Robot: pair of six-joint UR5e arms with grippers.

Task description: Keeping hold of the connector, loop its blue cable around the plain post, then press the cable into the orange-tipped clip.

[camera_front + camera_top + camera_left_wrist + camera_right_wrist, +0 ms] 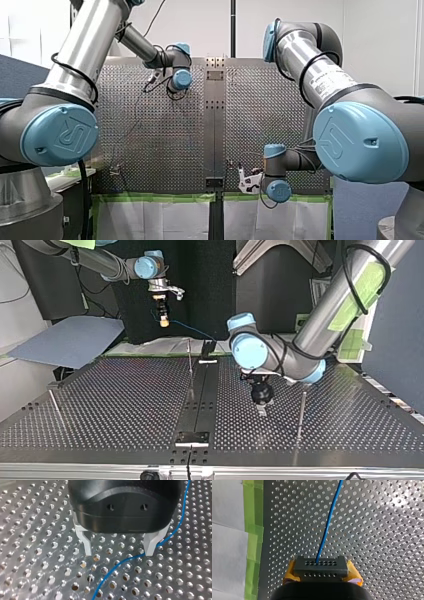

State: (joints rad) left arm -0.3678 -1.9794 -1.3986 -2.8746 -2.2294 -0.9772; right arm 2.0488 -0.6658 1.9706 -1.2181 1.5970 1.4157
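The blue cable apparently runs out of view.

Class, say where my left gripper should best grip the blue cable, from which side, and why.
Likely the stretch of blue cable under my open left gripper, between its fingers. Come down from above, wrist turned so the fingers straddle it: it runs slantwise close over the table.

Arms: two. Tools: two, left tool, right tool. Connector: one. Cable: one. Posts: three, at 9, 12, 3 o'clock of desk middle, top view.
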